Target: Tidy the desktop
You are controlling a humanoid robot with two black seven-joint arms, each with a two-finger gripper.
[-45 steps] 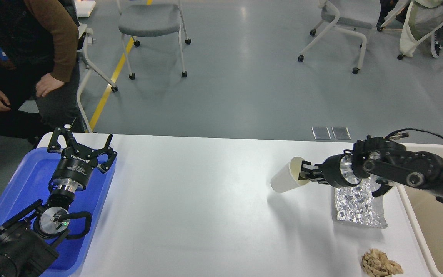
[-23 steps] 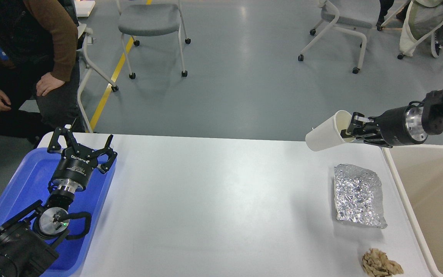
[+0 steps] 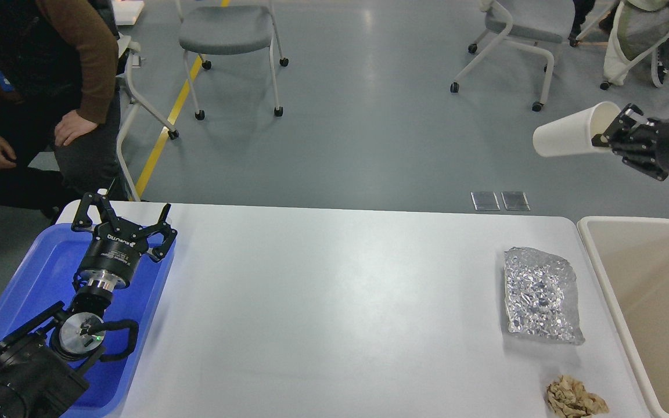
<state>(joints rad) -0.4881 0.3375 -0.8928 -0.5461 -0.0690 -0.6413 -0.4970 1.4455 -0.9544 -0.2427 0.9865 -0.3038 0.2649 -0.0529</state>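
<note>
Higher now, paper cup [image 3: 564,138] in right gripper [image 3: 612,129] jaws, arm cut off; left gripper [image 3: 121,223] jaws spread, empty.

Plain white worktop [image 3: 323,302]; blue tray [image 3: 38,273]; beige bin [image 3: 648,290]; crinkled silver foil [image 3: 540,302]; tan crumpled paper [image 3: 572,397]; white cup [image 3: 569,138]; black claws, left [image 3: 124,223] and right [image 3: 616,129].

Behind the table you see a grey smooth floor [image 3: 369,128] that reflects soft light. A yellow line [image 3: 167,119] runs across it at the left. A grey chair on wheels [image 3: 227,35] stands near this line, and another chair [image 3: 514,35] stands further right. Two small metal plates [image 3: 500,200] lie in the floor.
</note>
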